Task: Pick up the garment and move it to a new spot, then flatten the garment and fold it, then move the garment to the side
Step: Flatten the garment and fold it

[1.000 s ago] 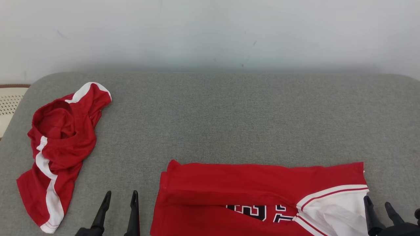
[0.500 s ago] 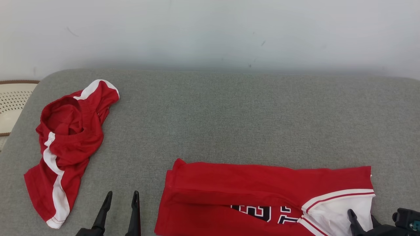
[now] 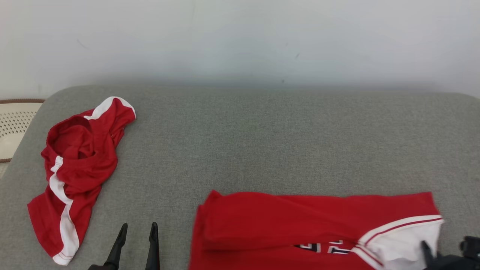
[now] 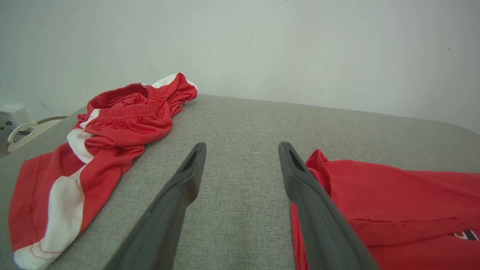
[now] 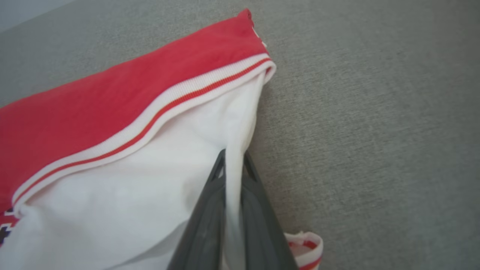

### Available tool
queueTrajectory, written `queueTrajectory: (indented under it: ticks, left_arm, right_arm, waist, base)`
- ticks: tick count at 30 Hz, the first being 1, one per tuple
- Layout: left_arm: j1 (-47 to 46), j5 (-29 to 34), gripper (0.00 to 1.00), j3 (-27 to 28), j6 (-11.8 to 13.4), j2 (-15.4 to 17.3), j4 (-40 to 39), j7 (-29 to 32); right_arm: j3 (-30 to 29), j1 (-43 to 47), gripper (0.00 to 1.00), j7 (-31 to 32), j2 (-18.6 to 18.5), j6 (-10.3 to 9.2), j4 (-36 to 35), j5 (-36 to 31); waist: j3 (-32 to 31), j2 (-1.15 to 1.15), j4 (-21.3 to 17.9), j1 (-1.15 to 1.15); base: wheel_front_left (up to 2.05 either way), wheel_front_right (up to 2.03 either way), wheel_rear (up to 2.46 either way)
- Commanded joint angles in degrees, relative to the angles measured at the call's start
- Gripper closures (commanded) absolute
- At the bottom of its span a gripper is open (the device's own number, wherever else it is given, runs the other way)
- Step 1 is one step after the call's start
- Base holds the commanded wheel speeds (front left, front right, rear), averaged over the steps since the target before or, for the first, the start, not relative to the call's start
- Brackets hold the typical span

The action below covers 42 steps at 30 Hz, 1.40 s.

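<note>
Along the near edge of the grey woven-fabric padded surface [image 3: 262, 131], toward its right corner, a red knit jersey with a white side panel and dark lettering [image 3: 285, 221] is laid as a long folded band, its upper layer doubled over so that the lettering is half covered. The white panel's edge is pinched between the pressed-together fingers of the right gripper [image 5: 234, 157], and the cloth is seen running up between the two dark fingers in the right wrist view. The hold is taken at the band's right end, presumably so that the folded garment can be drawn sideways without the layers being opened. The left gripper [image 3: 138, 227] is held spread and empty just beside the jersey's left end, apart from the cloth, and is judged to be placed ready to steady that end. A crumpled pair of red shorts with white side stripes [image 3: 75, 157] is seen by the surface's left edge, well apart from both grippers. With only one end gripped, sagging or unfolding of the free end may be expected if the jersey is raised
</note>
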Motion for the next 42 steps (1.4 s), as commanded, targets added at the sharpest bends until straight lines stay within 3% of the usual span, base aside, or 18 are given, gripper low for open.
queueTrajectory:
  ticks: [1, 8, 13, 23, 30, 37, 42]
  left_arm:
    - [1.2, 0.5, 0.00, 0.3, 0.0, 0.0, 0.3, -0.4]
    - [1.8, 0.8, 0.00, 1.4, -0.5, -0.5, 0.2, -0.4]
    - [2.7, 0.9, 0.00, 2.5, -0.6, -0.8, 0.2, -0.4]
    - [1.2, 1.4, 0.00, 2.8, -1.6, -1.3, 0.8, -0.4]
    - [0.6, 1.7, 0.00, 2.3, -2.0, -1.6, 1.3, -0.4]
    - [-0.5, 1.8, 0.00, 1.2, -2.4, -1.9, 2.0, -0.4]
    - [-1.8, 1.8, 0.00, -0.1, -2.7, -2.1, 2.7, -0.4]
  right_arm:
    - [-1.3, -0.7, 1.00, -0.8, -1.9, -0.07, 0.6, -0.8]
    - [-6.0, -0.7, 1.00, -1.6, -4.4, -0.07, -0.1, -2.1]
    - [-4.6, -0.2, 1.00, 0.6, -3.4, -0.07, -6.1, 1.6]
    - [3.2, 6.1, 1.00, 10.8, 0.6, -0.04, -31.3, 11.0]
    - [10.0, 9.3, 1.00, 16.3, 3.8, -0.03, -43.3, 12.5]
    - [16.0, 8.5, 1.00, 18.0, 5.4, -0.03, -46.5, 9.4]
    - [19.7, 7.3, 1.00, 16.7, 8.7, -0.03, -45.1, 7.3]
  waist:
    - [-0.3, 0.00, -0.2, 0.00]
    - [-1.0, 0.00, -1.0, 0.00]
    - [-1.3, 0.00, -2.3, 0.00]
    - [-1.3, 0.00, -3.0, 0.00]
    - [-0.9, 0.00, -1.9, 0.00]
    - [-0.5, 0.00, -0.3, 0.00]
    - [0.0, 0.00, 1.0, 0.00]
  base:
    - [0.00, 0.00, 0.00]
    - [0.00, 0.00, 0.00]
    - [0.00, 0.00, 0.00]
    - [0.00, 0.00, 0.00]
    - [0.00, 0.00, 0.00]
    - [0.00, 0.00, 0.00]
    - [0.00, 0.00, 0.00]
